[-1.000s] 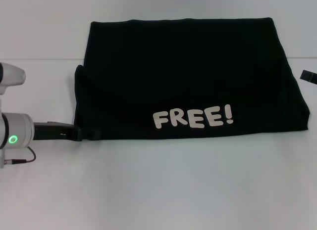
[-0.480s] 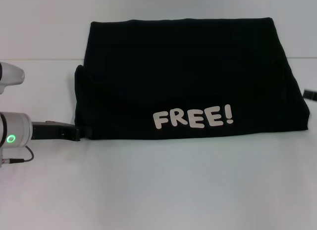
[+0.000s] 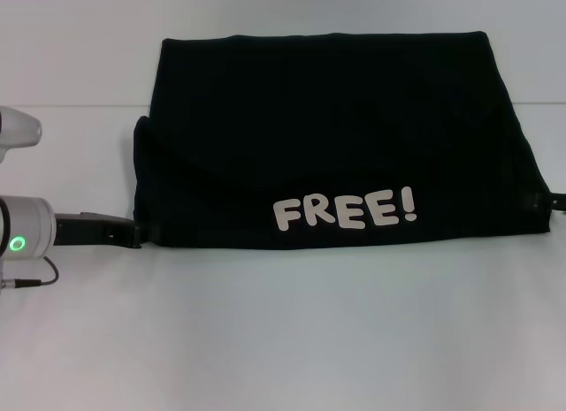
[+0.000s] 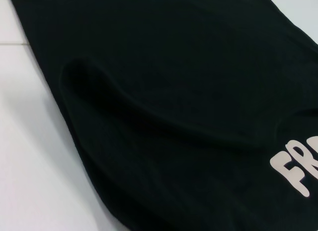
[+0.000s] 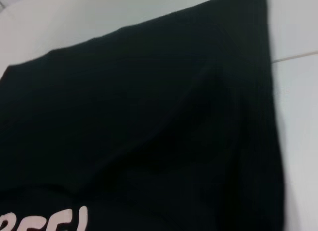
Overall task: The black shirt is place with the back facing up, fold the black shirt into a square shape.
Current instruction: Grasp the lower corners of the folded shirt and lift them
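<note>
The black shirt lies folded into a wide rectangle on the white table, with the white letters "FREE!" facing up near its front edge. A fold line runs across its left half. My left gripper lies low on the table, its tip at the shirt's front left corner. Only a small piece of my right gripper shows, at the shirt's front right corner by the picture's edge. The left wrist view and the right wrist view are filled by the shirt's cloth.
The silver left arm with a green light lies at the table's left side, with a thin cable below it. A seam line in the table runs behind the shirt at mid height.
My left gripper has barely moved and is still at the shirt's front left corner. My right gripper has moved down along the shirt's right edge to the front right corner.
</note>
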You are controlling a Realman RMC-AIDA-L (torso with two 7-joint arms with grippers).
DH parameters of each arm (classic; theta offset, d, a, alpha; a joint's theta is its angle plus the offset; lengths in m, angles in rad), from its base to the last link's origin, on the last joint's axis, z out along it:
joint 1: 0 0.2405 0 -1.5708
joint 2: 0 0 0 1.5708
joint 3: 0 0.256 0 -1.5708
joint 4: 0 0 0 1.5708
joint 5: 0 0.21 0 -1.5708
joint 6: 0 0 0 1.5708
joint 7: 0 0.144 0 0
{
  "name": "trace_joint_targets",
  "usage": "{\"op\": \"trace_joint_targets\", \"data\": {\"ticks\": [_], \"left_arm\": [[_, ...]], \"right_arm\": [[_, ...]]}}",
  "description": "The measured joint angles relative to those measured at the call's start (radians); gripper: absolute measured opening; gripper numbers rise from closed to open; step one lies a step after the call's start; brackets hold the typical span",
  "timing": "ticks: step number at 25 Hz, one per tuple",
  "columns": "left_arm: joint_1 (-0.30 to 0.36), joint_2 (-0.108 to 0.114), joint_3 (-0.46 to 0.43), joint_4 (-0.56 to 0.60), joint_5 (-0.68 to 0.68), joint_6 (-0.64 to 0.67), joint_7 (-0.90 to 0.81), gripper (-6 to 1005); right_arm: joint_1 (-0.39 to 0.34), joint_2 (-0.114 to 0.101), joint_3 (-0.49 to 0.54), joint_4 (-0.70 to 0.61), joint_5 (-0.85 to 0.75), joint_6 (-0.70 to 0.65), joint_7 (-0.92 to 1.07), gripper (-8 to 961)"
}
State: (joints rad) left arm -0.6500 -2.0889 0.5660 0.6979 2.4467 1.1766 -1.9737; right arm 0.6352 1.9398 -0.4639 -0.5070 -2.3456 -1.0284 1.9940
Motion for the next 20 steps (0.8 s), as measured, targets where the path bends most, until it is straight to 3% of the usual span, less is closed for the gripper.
{"op": "trace_joint_targets", "data": {"ticks": [6,13,15,20], "left_arm": [[-0.006,0.002,0.000,-0.001,0.002,0.000,0.000,3],[-0.008,0.005,0.000,-0.002,0.003,-0.004,-0.001,3],[-0.008,0.006,0.000,-0.002,0.003,-0.007,-0.001,3],[-0.008,0.006,-0.002,-0.003,0.003,-0.009,-0.001,3]], "right_arm": [[0.031,0.033,-0.052,0.003,-0.001,0.046,0.005,735],[0.029,0.038,-0.056,0.002,0.003,0.022,0.001,675],[0.025,0.038,-0.055,-0.002,0.004,0.012,-0.001,437],[0.017,0.030,-0.054,-0.006,0.004,-0.020,-0.002,314]]}}
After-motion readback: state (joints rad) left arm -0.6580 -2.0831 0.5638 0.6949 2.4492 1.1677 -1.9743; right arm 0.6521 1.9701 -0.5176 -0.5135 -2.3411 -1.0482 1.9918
